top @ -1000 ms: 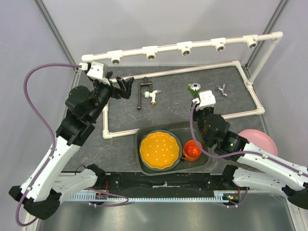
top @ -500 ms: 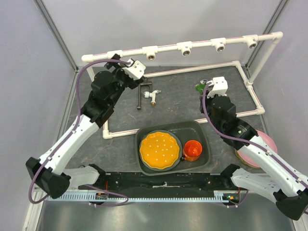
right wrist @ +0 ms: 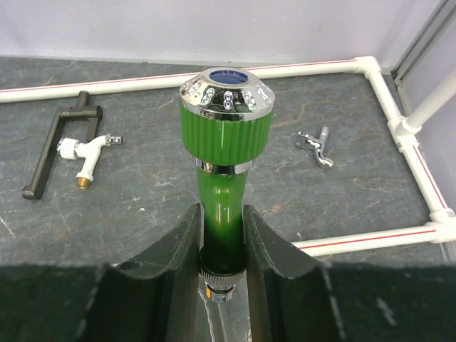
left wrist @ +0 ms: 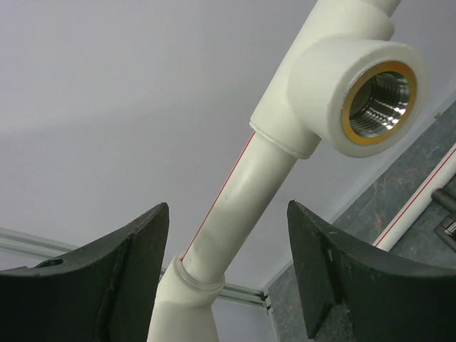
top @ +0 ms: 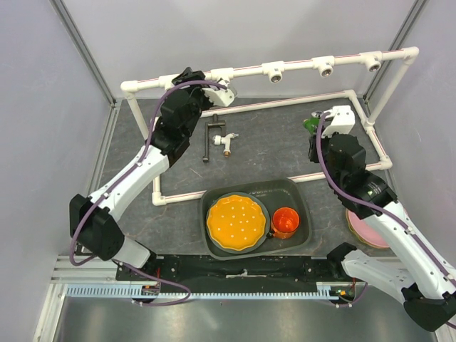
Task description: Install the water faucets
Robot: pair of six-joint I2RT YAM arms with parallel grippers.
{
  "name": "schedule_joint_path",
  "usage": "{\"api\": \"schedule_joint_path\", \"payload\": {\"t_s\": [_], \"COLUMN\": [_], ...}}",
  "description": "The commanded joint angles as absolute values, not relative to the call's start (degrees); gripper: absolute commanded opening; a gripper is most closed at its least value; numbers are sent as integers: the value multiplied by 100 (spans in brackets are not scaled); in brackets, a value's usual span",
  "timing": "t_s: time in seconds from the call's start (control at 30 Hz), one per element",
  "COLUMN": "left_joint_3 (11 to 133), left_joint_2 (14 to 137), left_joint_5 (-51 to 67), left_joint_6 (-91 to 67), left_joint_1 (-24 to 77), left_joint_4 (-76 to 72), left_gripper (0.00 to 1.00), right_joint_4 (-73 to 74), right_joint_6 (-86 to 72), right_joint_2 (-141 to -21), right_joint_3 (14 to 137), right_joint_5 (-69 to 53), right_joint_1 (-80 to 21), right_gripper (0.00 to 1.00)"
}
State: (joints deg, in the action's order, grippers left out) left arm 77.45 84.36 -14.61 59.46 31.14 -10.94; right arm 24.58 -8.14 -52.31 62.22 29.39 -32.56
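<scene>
**A:** Start close in. What sits nearest the arm bases?

**B:** In the overhead view, a dark tray (top: 303, 196) sits low in the centre. It holds an orange plate (top: 237, 221) and an orange cup (top: 286, 221). A pink plate (top: 367, 229) at lower right is partly hidden by the right arm.

**A:** And the right gripper?

**B:** The right gripper (right wrist: 222, 217) pinches the green faucet (right wrist: 224, 135) by its lower stem. In its wrist view the fingers (right wrist: 178, 242) press in from either side. The ribbed green head with its chrome tip stands upright above them, mid-frame.

**A:** The other taps?

**B:** All three lie on the grey mat (right wrist: 164, 192), well apart from either gripper. The black faucet (right wrist: 78, 146) and the white one are at middle left of that view. The small silvery faucet (right wrist: 317, 148) is at middle right, near the white floor pipe.

**A:** And farthest back?

**B:** The left gripper (left wrist: 226, 235) is up at the far rail of the PVC pipe frame (top: 299, 65), upper centre-left in the overhead view. Its fingers are spread wide and hold nothing. In its wrist view the white pipe rises through the gap between them. A tee socket (left wrist: 356, 92) with a threaded metal bore sits at upper right, above the right-hand finger. I cannot tell whether the pipe lies inside the fingers or just beyond them.
</scene>
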Motion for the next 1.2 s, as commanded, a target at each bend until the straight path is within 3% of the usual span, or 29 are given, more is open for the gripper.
{"api": "schedule_joint_path", "payload": {"t_s": [0.0,0.3,0.47,0.63,0.9,1.17], "left_joint_3": [8007,7691,7453,7269,7216,7251], "left_joint_2": [8613,8798,8675,8534,8508,8587], "left_joint_5": [-1617,-1696,-1775,-1679,-1679,-1793], "left_joint_6": [6434,6434,6328,6109,5959,5976], "left_joint_1": [2971,2883,2883,2883,2892,2900], "left_joint_4": [-1731,-2153,-2303,-2294,-2206,-2145], "left_gripper": [71,54,34,13,3,2], "right_joint_4": [2286,906,177,-491,-1650,-2109], "right_joint_6": [-747,-545,-589,-983,-1362,-1362], "right_joint_2": [-5150,-5132,-5369,-5511,-5599,-5730], "right_joint_3": [6600,6329,6144,5951,5406,5185], "right_joint_5": [3322,3639,3429,2262,687,18], "right_joint_1": [-3191,-2998,-2411,-1610,-712,-413], "right_gripper": [0,0,0,0,0,0]}}
